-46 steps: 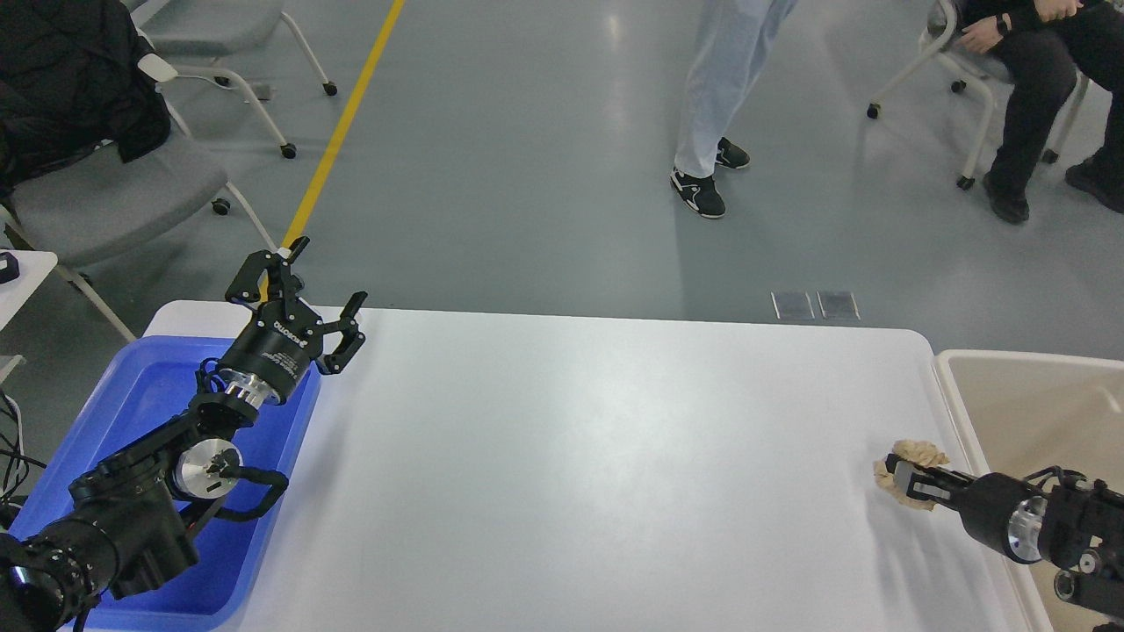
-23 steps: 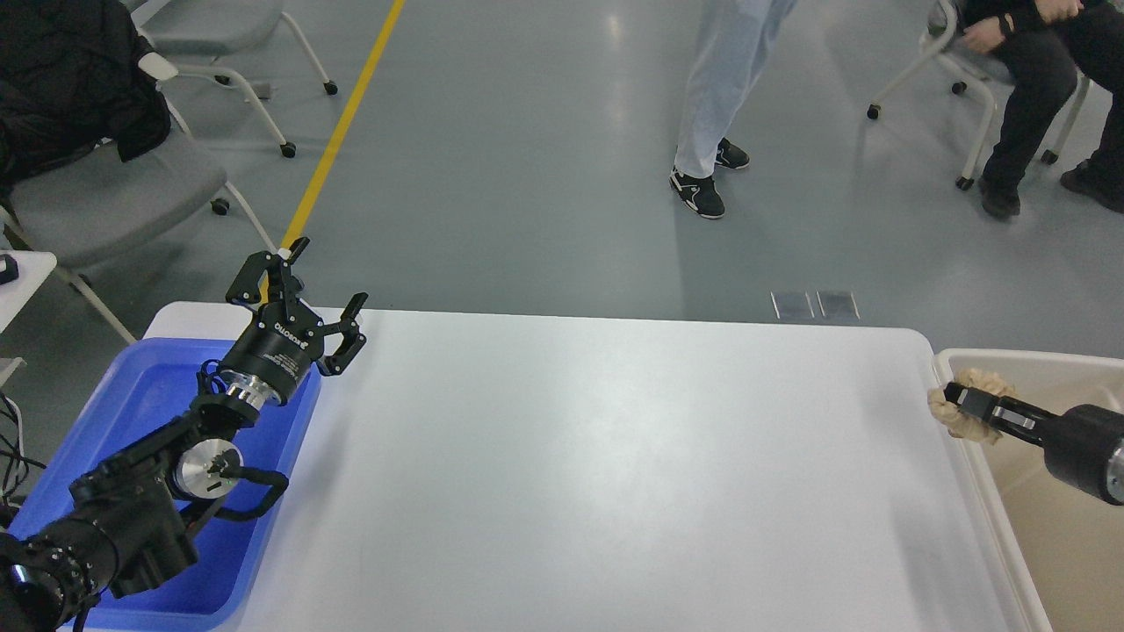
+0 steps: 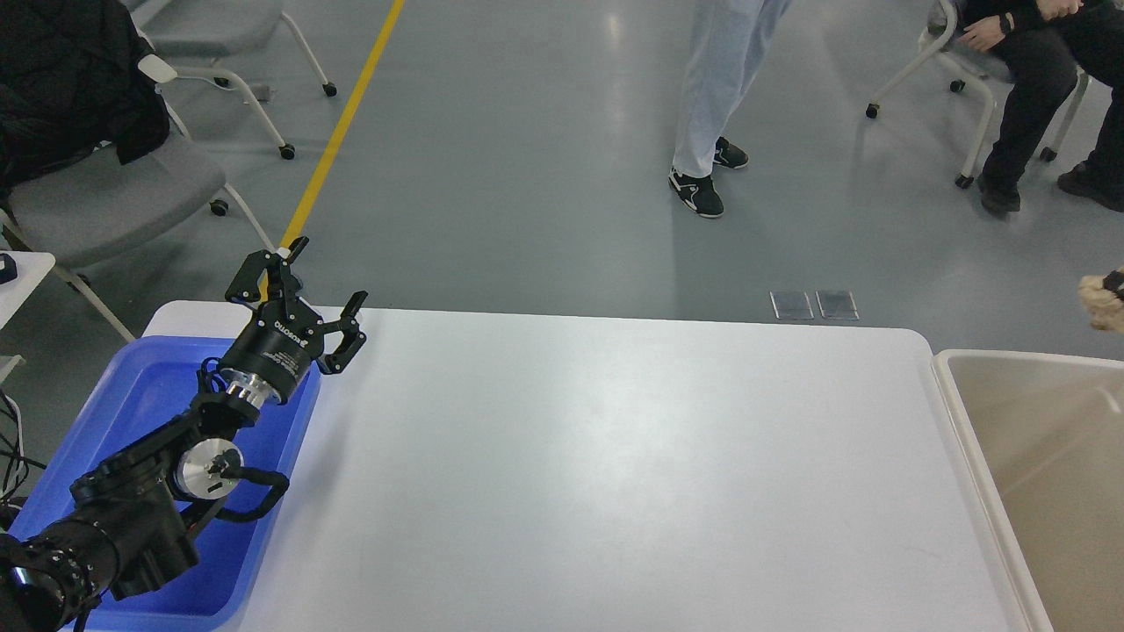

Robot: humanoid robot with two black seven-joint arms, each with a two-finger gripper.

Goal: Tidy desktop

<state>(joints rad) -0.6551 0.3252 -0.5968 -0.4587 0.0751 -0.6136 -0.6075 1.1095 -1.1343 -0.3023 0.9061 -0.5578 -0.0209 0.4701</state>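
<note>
Nearest you, the white desktop (image 3: 597,474) looks bare. Your left gripper (image 3: 303,290) hangs fingers apart over the blue tray (image 3: 132,386). Farther right, a tan crumpled wad (image 3: 1102,298) sits at frame edge above the beige bin (image 3: 957,386); can't tell the right gripper's state. Next: drop it in.

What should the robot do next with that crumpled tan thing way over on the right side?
Probably lower it into the beige bin and let go. The crumpled tan wad hangs at the picture's right edge, above the bin's far rim, and the desktop shows nothing else on it. The right gripper barely shows.
</note>
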